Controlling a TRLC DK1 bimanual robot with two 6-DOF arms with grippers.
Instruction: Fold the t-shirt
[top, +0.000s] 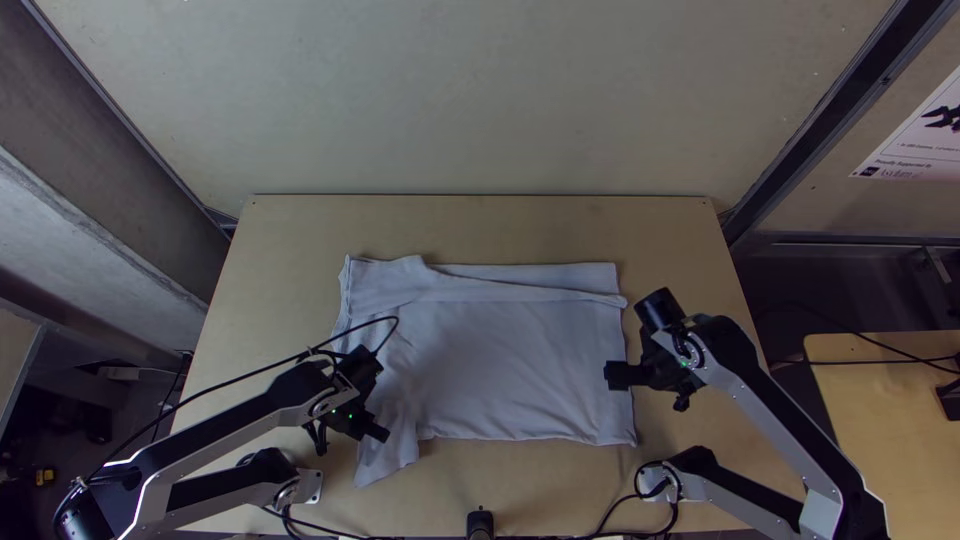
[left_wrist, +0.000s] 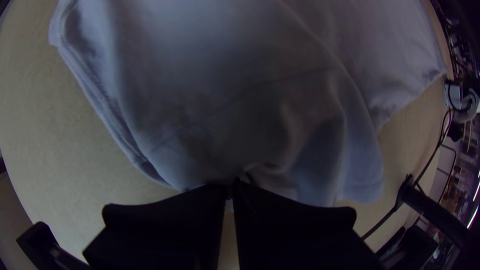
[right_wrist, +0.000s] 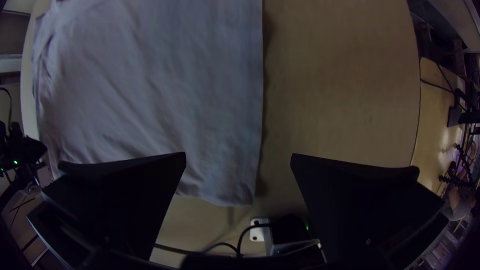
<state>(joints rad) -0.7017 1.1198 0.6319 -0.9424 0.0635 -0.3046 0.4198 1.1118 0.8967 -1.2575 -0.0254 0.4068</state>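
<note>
Pale wall (top: 480, 100) stands behind a light wooden table (top: 680, 235), and from the top view the shirt (top: 510, 350) lies broadly spread across the middle of it. Along the far side runs a folded strip (top: 520, 290), which suggests that side is already turned in. The near-left part, probably a sleeve (top: 385, 462), pokes out toward the near edge of the table, so that side seems to be the one awaiting its fold. The left gripper (top: 382, 434) is down beside this part, while the right gripper (top: 612, 375) is at the shirt's right edge, near its near-right corner. Placed at opposite ends like this, the two look set to share the near side and turn it over evenly.

From the left wrist view, the left gripper's fingers are pressed together at the shirt's border, with cloth gathered into small creases at their tips. The grip appears to have hold of a pinch of fabric, likely to keep that end under control while the other end is taken.

From the right wrist view, the right gripper is spread wide, holding nothing. The shirt's straight edge runs between its fingers, toward the corner (right_wrist: 245, 196); lowering and closing there would probably secure the second hold.
</note>
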